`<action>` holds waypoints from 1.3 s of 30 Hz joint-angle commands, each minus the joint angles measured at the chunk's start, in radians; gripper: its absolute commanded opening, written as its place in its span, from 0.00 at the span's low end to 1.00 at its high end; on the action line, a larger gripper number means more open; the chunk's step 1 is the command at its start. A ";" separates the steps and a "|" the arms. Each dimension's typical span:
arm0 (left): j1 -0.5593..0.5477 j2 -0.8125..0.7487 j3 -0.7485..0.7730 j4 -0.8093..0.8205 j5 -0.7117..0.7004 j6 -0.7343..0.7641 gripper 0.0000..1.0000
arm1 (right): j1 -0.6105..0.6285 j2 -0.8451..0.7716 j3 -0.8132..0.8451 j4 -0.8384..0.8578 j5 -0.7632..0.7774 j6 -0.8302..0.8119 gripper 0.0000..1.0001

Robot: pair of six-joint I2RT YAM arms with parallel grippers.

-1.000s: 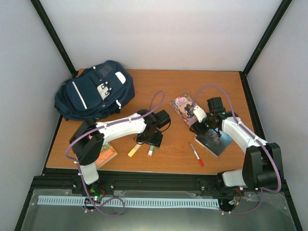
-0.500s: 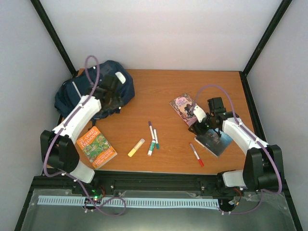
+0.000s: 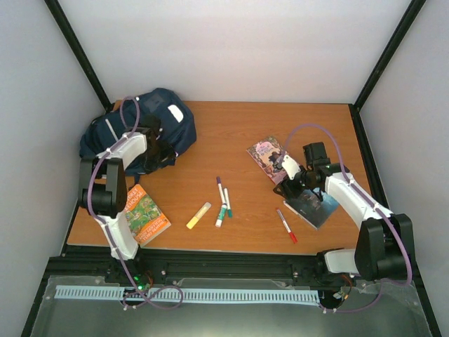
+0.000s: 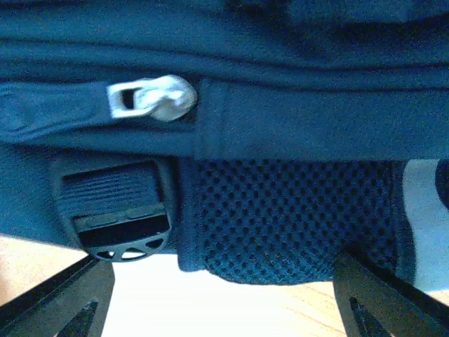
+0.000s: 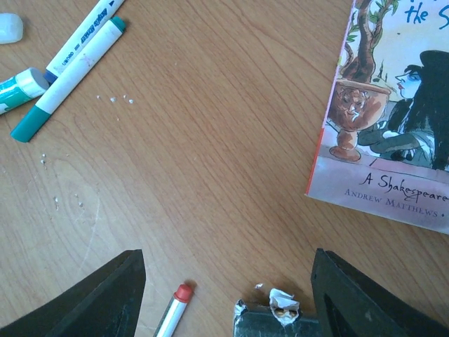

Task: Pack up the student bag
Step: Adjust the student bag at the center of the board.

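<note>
Orange paperback (image 3: 142,215) lies nearest my bases. To the right of it a red pen (image 3: 286,226), a yellow highlighter (image 3: 198,215) and a few markers (image 3: 223,200) sit loose on the wooden surface (image 3: 245,126). A second ago my left fingers (image 4: 224,302) hung over those pens. They have since swung away empty to the far left corner, where the student bag (image 3: 168,105) lies. They are spread wide at its near side, with a silver zip pull (image 4: 151,98) and a black buckle (image 4: 116,214) just ahead. My right fingers (image 5: 228,295) have stayed put, apart and empty, between a dark book (image 3: 312,205) and a Shakespeare paperback (image 5: 393,105). Nothing looks packed yet. I judge the bag needs unzipping first.
</note>
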 commanded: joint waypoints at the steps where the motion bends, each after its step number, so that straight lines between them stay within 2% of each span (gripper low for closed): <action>1: -0.001 0.083 0.078 0.083 0.110 -0.008 0.82 | -0.004 -0.004 -0.011 -0.007 -0.018 -0.011 0.66; 2: -0.003 0.105 0.087 0.088 0.133 -0.022 0.79 | -0.004 -0.002 -0.013 -0.008 -0.019 -0.012 0.66; 5: -0.015 0.152 0.098 0.139 0.195 -0.045 0.57 | -0.004 -0.002 -0.013 -0.006 -0.016 -0.011 0.66; 10: -0.100 0.204 0.156 0.172 0.206 -0.061 0.11 | -0.004 0.002 -0.013 -0.006 -0.012 -0.010 0.66; 11: -0.124 0.220 0.178 0.171 0.205 -0.063 0.04 | -0.004 0.005 -0.013 -0.007 -0.013 -0.011 0.66; 12: -0.149 0.236 0.202 0.168 0.203 -0.066 0.01 | -0.004 0.006 -0.013 -0.006 -0.013 -0.011 0.66; 16: -0.253 0.327 0.316 0.157 0.237 -0.076 0.01 | -0.004 0.010 -0.012 -0.005 -0.009 -0.009 0.66; 17: -0.276 0.348 0.348 0.156 0.247 -0.079 0.02 | -0.004 0.010 -0.012 -0.004 -0.008 -0.009 0.66; 18: -0.298 0.368 0.380 0.157 0.263 -0.080 0.08 | -0.004 0.011 -0.013 -0.004 -0.007 -0.008 0.66; 22: -0.356 0.449 0.568 0.090 0.369 -0.034 0.47 | -0.004 0.010 -0.013 -0.005 -0.002 -0.005 0.66; 23: -0.365 0.453 0.599 0.067 0.387 -0.004 0.53 | -0.004 0.010 -0.013 -0.005 -0.002 -0.006 0.66; 25: -0.378 0.421 0.612 0.032 0.394 0.038 0.59 | -0.004 0.009 -0.014 -0.006 0.000 -0.006 0.66; 30: -0.381 0.209 0.463 0.020 0.396 0.162 0.68 | -0.004 0.013 -0.014 -0.001 -0.002 -0.006 0.66; 32: -0.381 0.084 0.389 -0.001 0.302 0.214 0.71 | -0.004 0.021 -0.012 -0.004 -0.007 -0.006 0.66; 35: -0.354 -0.071 0.259 -0.005 0.108 0.242 0.87 | -0.004 0.026 -0.009 -0.006 -0.018 -0.007 0.66; 37: -0.301 -0.164 0.157 0.019 0.030 0.227 0.98 | -0.004 0.028 -0.006 -0.009 -0.024 -0.007 0.66; 39: -0.213 -0.229 0.055 0.043 0.011 0.181 1.00 | -0.004 0.029 -0.005 -0.012 -0.029 -0.007 0.66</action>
